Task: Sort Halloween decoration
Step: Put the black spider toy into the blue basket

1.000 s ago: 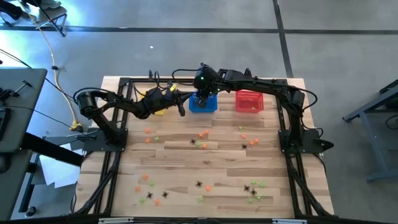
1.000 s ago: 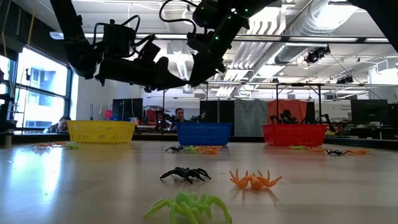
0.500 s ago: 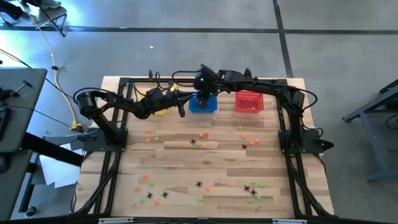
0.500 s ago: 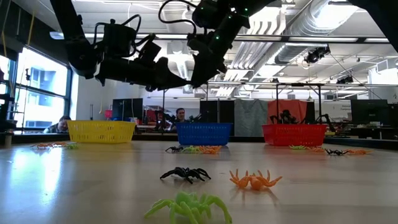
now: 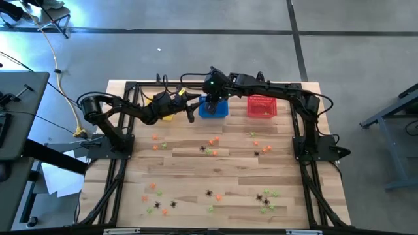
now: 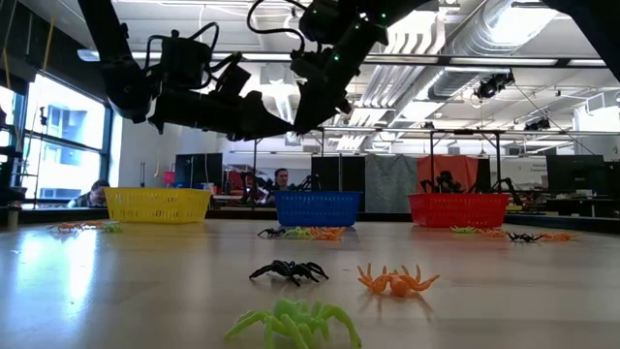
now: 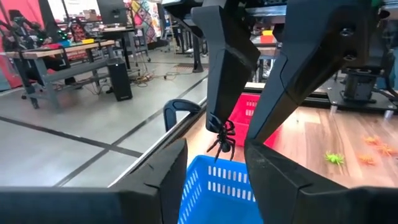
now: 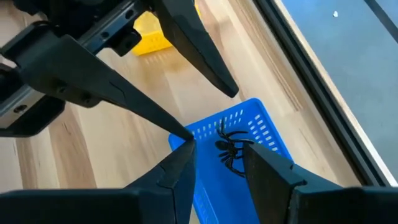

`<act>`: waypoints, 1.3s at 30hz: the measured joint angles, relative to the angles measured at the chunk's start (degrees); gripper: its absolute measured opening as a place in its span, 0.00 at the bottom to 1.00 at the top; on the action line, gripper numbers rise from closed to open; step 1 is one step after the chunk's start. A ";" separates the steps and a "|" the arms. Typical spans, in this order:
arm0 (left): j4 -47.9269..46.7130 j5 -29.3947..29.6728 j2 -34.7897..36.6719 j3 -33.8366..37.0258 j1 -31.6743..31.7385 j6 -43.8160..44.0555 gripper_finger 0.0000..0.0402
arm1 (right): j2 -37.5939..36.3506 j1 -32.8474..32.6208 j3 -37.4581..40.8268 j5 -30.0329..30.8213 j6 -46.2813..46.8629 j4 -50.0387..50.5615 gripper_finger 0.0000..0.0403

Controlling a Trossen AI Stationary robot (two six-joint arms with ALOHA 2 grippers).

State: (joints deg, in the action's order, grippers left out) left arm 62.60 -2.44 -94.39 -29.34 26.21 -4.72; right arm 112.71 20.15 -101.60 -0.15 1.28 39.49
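Plastic spiders [image 6: 291, 271] before three baskets [image 6: 318, 207]

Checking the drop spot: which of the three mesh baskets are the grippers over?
The blue mesh basket, the middle one, between the yellow mesh basket and the red mesh basket; a black plastic spider hangs over it.

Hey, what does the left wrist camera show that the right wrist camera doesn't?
Only the left wrist view shows the red basket, plus a green trinket and orange ones on the table. Only the right wrist view shows the yellow basket. Both show the black spider over the blue basket.
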 joint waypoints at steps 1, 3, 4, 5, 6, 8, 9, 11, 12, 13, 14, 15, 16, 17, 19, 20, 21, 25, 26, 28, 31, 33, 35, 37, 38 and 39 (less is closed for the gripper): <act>0.08 0.24 0.00 0.00 0.02 0.14 0.39 | 0.00 0.04 0.00 -0.01 0.00 -0.37 0.32; 0.32 0.77 0.00 0.00 0.01 0.18 0.39 | 0.00 0.05 0.00 -0.01 0.00 -0.51 0.32; 0.38 0.87 0.00 0.00 0.00 0.15 0.39 | 0.00 0.01 0.00 -0.01 -0.02 -0.53 0.32; 0.30 0.91 0.00 -0.05 0.00 0.14 0.39 | 0.00 0.01 0.00 -0.01 0.00 -0.62 0.32; 0.04 0.96 0.00 -0.28 0.00 0.17 0.39 | 0.00 -0.03 0.00 0.01 0.00 -0.68 0.32; -0.84 0.50 0.00 -0.85 0.02 0.60 0.39 | 0.00 -0.16 0.00 0.09 -0.02 -0.65 0.32; -1.79 0.17 0.00 -1.30 0.02 0.85 0.39 | 0.00 -0.20 0.03 0.13 -0.02 -0.48 0.32; -3.79 -0.42 0.00 -2.25 0.04 1.57 0.39 | 0.00 -0.23 0.11 0.14 0.02 -0.15 0.32; -4.59 -0.70 0.01 -2.67 0.06 1.64 0.39 | 0.00 -0.23 0.11 0.18 0.02 -0.05 0.32; -5.49 -0.91 0.00 -3.18 0.07 1.64 0.39 | 0.00 -0.23 0.11 0.29 0.02 0.09 0.32; -6.35 -1.09 0.00 -3.56 0.00 1.64 0.39 | 0.00 -0.23 0.11 0.29 0.02 0.20 0.32; -6.98 -1.07 0.01 -3.84 -0.17 1.68 0.39 | 0.00 -0.23 0.11 0.29 0.04 0.27 0.32; -7.38 -1.07 0.00 -3.97 -0.30 1.68 0.39 | 0.00 -0.25 0.11 0.35 0.02 0.40 0.32; -7.45 -1.04 0.02 -4.02 -0.52 1.64 0.39 | 0.00 -0.29 0.11 0.64 0.02 0.58 0.32; -7.52 -1.04 0.00 -4.02 -0.77 1.65 0.39 | 0.00 -0.35 0.11 1.15 -0.16 0.80 0.32; -7.60 -1.04 0.00 -4.02 -0.91 1.65 0.39 | 0.00 -0.34 0.11 1.11 -0.17 1.00 0.32; -7.59 -1.47 0.01 -4.04 -1.05 1.66 0.39 | 0.00 -0.33 0.11 1.10 -0.16 0.75 0.32; -7.31 -3.86 0.04 -4.50 -1.65 1.60 0.39 | -0.15 -0.55 -0.15 -1.12 0.24 -2.06 0.32; -7.74 -3.85 0.02 -4.41 -1.60 1.48 0.39 | -0.11 -0.59 -0.13 -1.67 0.24 -2.48 0.32; -7.99 -3.11 0.00 -4.37 -1.66 1.47 0.39 | 0.02 -0.53 -0.11 -2.66 0.33 -2.41 0.32; -8.54 -2.78 0.00 -4.35 -1.64 1.49 0.39 | 0.02 -0.69 -0.11 -2.44 0.30 -2.07 0.32; -8.99 -2.58 -0.03 -4.35 -1.64 1.49 0.39 | 0.02 -0.76 -0.11 -2.42 0.28 -1.72 0.32; -8.98 -2.25 -0.04 -4.35 -1.60 1.41 0.39 | 0.02 -0.74 -0.11 -2.11 0.28 -1.75 0.32; -9.05 -1.66 -0.04 -4.35 -1.58 0.63 0.39 | 0.02 -0.71 -0.11 -1.46 0.28 -1.52 0.32; -9.29 -1.50 -0.04 -4.35 -1.55 0.32 0.39 | 0.02 -0.70 -0.11 -0.40 0.28 -1.27 0.32; -9.82 -1.50 -0.04 -4.35 -1.55 0.11 0.39 | 0.02 -0.59 -0.11 1.15 0.26 -0.80 0.32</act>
State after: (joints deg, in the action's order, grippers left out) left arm 52.78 -3.95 -94.43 -33.69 24.67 -4.60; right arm 112.73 19.56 -101.71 1.00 1.54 38.68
